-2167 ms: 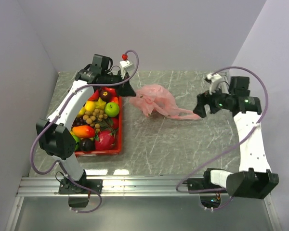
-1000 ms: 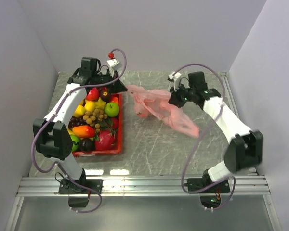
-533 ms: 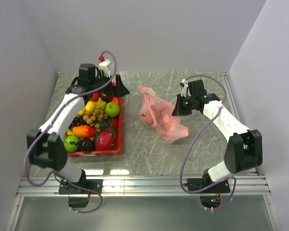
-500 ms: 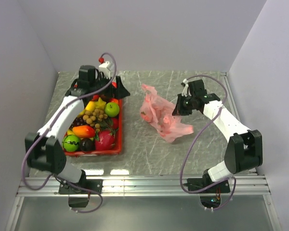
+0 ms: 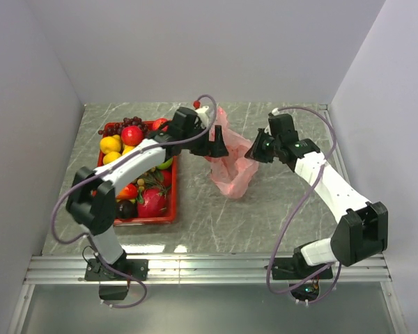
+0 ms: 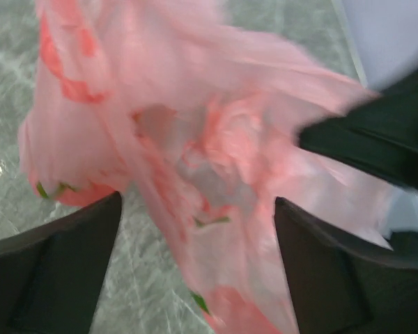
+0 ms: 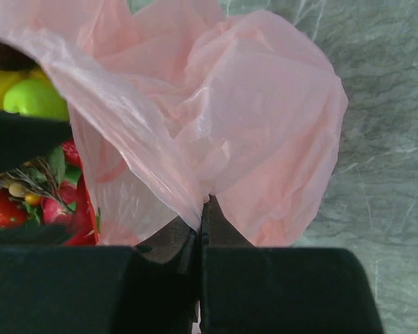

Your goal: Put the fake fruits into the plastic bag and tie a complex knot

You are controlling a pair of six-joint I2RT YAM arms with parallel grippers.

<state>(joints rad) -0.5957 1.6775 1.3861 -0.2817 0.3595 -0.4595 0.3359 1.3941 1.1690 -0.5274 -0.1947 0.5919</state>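
Observation:
The pink plastic bag point(image 5: 231, 169) hangs bunched between both grippers, right of the tray. Red shapes with green bits show through its film point(image 6: 76, 197). My right gripper point(image 5: 254, 149) is shut on a fold of the bag's upper film point(image 7: 204, 203). My left gripper point(image 5: 218, 147) stands open against the bag's left side. Loose film point(image 6: 195, 160) hangs between its black fingers point(image 6: 63, 271) without being pinched. More fake fruits point(image 5: 134, 136) fill the red tray point(image 5: 141, 220), among them a green apple point(image 7: 33, 99). No knot is in view.
The red tray lies at the left of the grey marble table point(image 5: 279, 209), with the left arm point(image 5: 136, 163) stretched across it. White walls stand close behind and on both sides. The metal rail point(image 5: 209, 268) runs along the near edge.
My left gripper has opened, and its arm has swung right from the tray's far end to the bag. The right gripper has closed on the bag, which now hangs more gathered.

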